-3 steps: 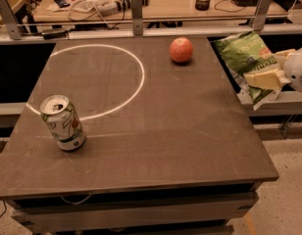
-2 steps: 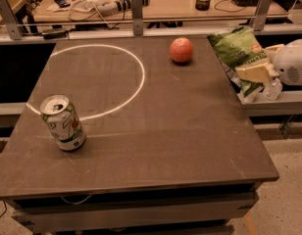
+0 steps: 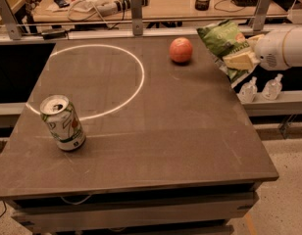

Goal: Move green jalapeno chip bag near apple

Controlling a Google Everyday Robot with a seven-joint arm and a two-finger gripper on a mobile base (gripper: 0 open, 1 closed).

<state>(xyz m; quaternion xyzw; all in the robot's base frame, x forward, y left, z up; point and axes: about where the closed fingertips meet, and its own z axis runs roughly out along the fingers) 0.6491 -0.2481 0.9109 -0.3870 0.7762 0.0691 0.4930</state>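
The green jalapeno chip bag (image 3: 222, 44) is held off the table at the right edge, a short way right of the apple. The apple (image 3: 181, 50) is small, round and reddish-orange and sits on the dark table (image 3: 156, 131) near its far edge. My gripper (image 3: 242, 53) comes in from the right on a white arm and is shut on the bag's right side, its pale fingers (image 3: 240, 60) pinching the bag. The bag's lower right end shows below the fingers.
A white-and-green soda can (image 3: 62, 123) stands at the table's left front. A white ring is painted on the far left of the tabletop. Two small clear bottles (image 3: 261, 88) stand on a ledge right of the table. A cluttered desk lies behind a rail.
My gripper has carried the chip bag left, closer to the apple. The apple and the can have not moved.
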